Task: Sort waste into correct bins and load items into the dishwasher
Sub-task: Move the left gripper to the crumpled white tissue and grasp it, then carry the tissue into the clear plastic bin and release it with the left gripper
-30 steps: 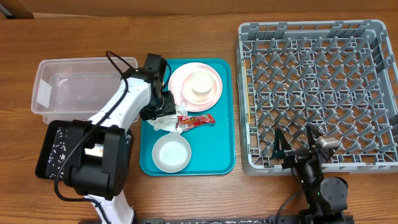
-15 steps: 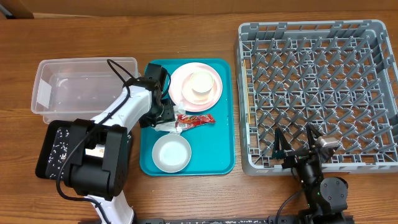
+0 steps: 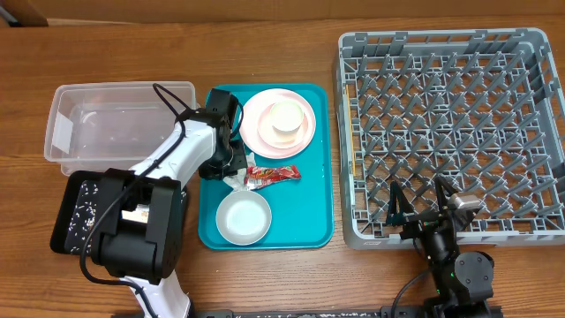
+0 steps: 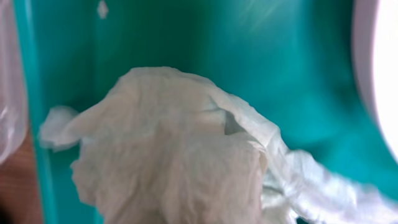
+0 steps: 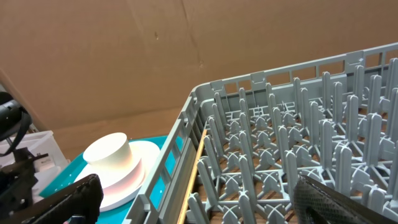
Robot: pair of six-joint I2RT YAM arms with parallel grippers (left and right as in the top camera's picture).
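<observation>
right claw (image 3: 416, 196): fingers wide apart, empty, parked at rack (image 3: 441, 40) near edge, out of the way
bowl (image 3: 244, 217): near end of teal tray (image 3: 305, 212), awaiting rack
left claw (image 3: 231, 168): clamped on napkin (image 4: 180, 149) at tray's left side, low, for lift to bin
wrapper (image 3: 274, 174): just right of napkin, next waste
cup (image 3: 286, 117): on plate (image 3: 261, 132), tray's far end
tub (image 3: 115, 88): left of tray, likely napkin's bin

Overhead looks straight down on the whole table (image 3: 265, 35). Left wrist sits very close above the napkin (image 4: 174, 149) on the teal tray (image 4: 186, 31). Right wrist looks low across the dish rack (image 5: 280, 143) toward that tray; all 3 share it
</observation>
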